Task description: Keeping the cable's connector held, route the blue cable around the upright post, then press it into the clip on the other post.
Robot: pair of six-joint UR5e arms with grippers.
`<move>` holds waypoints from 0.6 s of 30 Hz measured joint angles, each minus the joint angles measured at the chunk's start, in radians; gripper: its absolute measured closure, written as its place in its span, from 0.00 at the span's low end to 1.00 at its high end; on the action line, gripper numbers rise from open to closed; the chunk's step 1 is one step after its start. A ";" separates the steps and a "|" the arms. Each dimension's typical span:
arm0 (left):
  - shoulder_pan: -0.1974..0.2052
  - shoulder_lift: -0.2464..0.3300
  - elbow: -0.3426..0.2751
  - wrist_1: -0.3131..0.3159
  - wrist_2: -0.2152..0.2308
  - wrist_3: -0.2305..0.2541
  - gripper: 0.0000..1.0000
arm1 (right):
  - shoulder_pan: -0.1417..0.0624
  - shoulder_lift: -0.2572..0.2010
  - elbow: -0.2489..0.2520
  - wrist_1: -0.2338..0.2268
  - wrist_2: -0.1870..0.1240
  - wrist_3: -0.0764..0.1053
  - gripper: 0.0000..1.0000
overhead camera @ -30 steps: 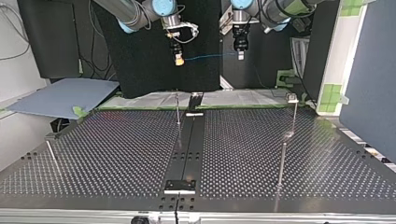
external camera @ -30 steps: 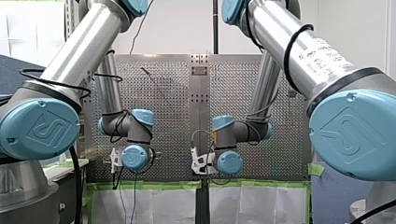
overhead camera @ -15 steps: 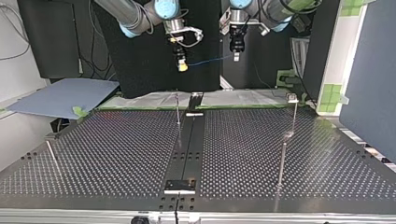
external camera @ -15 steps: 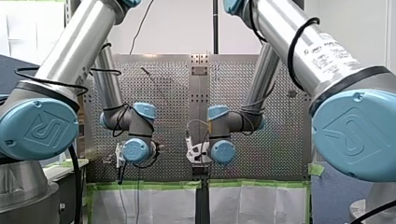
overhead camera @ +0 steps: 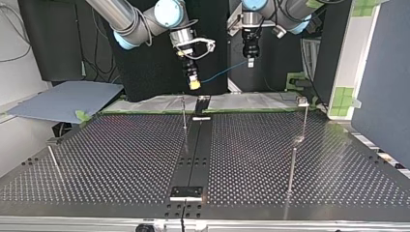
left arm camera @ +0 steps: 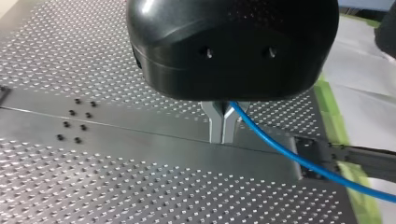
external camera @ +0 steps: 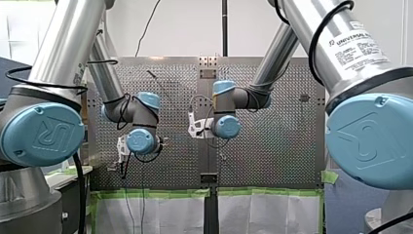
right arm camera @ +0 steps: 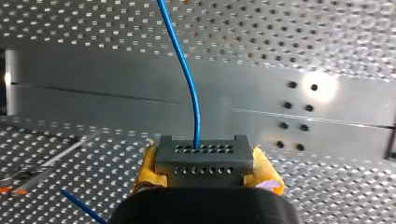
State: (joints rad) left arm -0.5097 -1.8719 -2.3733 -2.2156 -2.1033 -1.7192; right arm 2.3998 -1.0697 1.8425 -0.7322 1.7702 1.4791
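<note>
Two robot arms are holding a thin, glossy blue cable [overhead camera: 220,73] in the air, beyond the far edge of a perforated metal table [overhead camera: 121,159]. My right gripper [overhead camera: 195,84] is clamping its yellow pads [right arm camera: 264,170] on the cable's connector [right arm camera: 204,158], a grey block dotted with small holes. My left gripper [left arm camera: 222,128] is pinching the cable further along between slim metal fingers [left arm camera: 215,126]. Routing looks unstarted: the cable is hanging clear of the thin upright post [overhead camera: 184,113] and the clip [overhead camera: 303,101] topping the other post [overhead camera: 305,121].
</note>
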 joint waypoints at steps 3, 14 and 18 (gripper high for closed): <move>0.008 0.030 0.012 -0.030 0.000 -0.001 1.00 | -0.002 -0.032 -0.003 0.020 -0.005 0.006 1.00; 0.037 0.138 0.088 -0.139 -0.002 -0.036 1.00 | -0.014 -0.152 -0.011 0.026 -0.021 0.030 1.00; 0.044 0.182 0.119 -0.182 -0.016 -0.045 1.00 | -0.022 -0.160 -0.023 0.025 -0.028 0.044 1.00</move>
State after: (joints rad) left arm -0.4653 -1.6902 -2.2540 -2.3976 -2.1189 -1.7644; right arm 2.3774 -1.2293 1.8192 -0.7068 1.7420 1.5230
